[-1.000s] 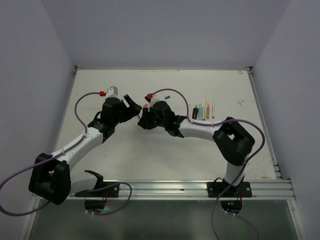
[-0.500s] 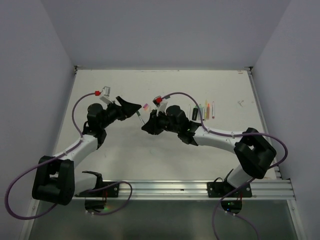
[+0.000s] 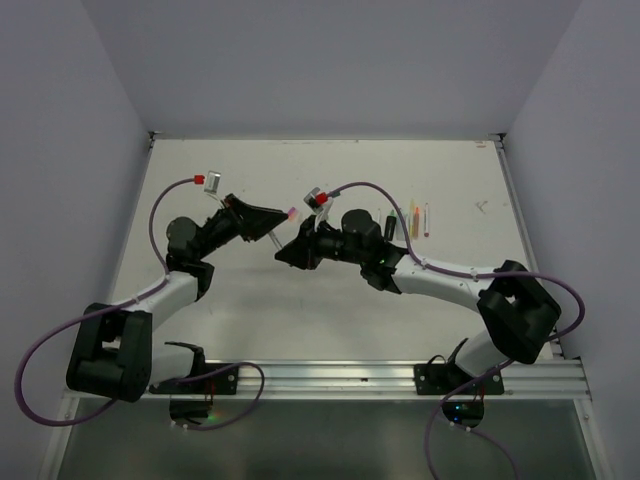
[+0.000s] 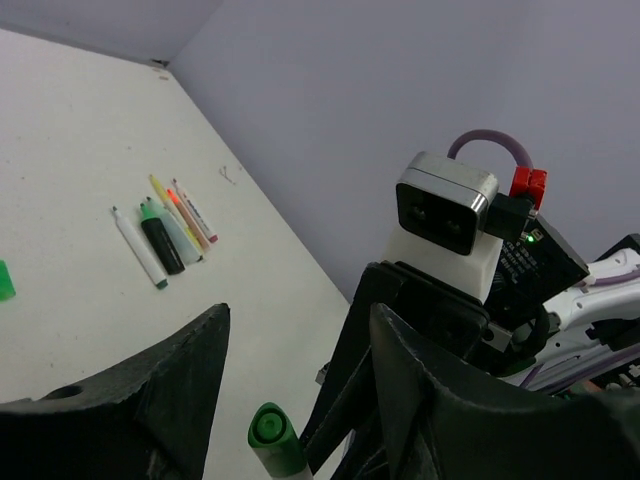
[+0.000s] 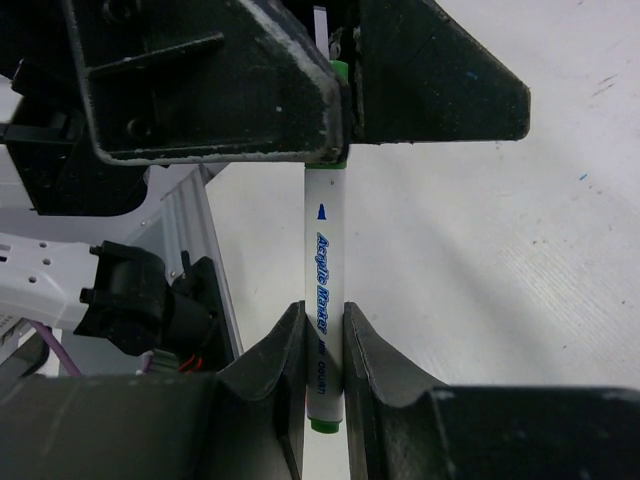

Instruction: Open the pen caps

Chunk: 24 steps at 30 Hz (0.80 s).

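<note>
My right gripper (image 5: 323,310) is shut on a white acrylic marker pen (image 5: 324,240) and holds it above the table. The pen's green cap (image 4: 272,432) points into my left gripper (image 4: 300,312). Those jaws stand open on either side of the cap, with a gap showing on both sides. In the top view the left gripper (image 3: 272,222) and right gripper (image 3: 284,250) meet mid-table with the pen (image 3: 277,238) between them. A small pink cap (image 3: 291,212) lies on the table just behind them.
Several other pens (image 4: 160,235) lie side by side on the table; in the top view this row (image 3: 410,218) is to the right of the right wrist. A loose green cap (image 4: 4,280) lies near them. Walls close in the table on three sides.
Both wrists have swung to face each other. The left gripper has moved around the pen's green cap and its jaws have narrowed a little. The right gripper has kept its hold on the pen.
</note>
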### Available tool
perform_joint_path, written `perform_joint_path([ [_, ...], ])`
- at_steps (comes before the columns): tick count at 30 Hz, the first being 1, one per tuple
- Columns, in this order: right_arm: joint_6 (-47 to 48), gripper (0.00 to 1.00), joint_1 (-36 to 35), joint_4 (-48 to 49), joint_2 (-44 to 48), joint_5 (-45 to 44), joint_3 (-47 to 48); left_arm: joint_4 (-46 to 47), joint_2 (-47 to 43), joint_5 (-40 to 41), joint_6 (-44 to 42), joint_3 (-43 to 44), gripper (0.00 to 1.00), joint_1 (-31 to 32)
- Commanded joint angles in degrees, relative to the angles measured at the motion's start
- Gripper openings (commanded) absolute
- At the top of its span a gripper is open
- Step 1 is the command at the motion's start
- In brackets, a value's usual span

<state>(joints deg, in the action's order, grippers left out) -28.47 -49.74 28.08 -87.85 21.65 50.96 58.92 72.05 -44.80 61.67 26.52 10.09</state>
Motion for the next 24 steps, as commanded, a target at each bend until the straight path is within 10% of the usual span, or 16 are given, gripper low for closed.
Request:
perform_joint_path([
  [1,-0.01,0.00,0.25,4.79,1.28,3.40,-0.51,7.44,0.11,-2.49,2.58,-0.68,0.60,-0.42],
  [24,-3.96,0.00,3.77,8.66,-0.04,10.42,-2.09,11.83,-0.16,-3.54,3.45,-0.33,0.00,-0.42],
])
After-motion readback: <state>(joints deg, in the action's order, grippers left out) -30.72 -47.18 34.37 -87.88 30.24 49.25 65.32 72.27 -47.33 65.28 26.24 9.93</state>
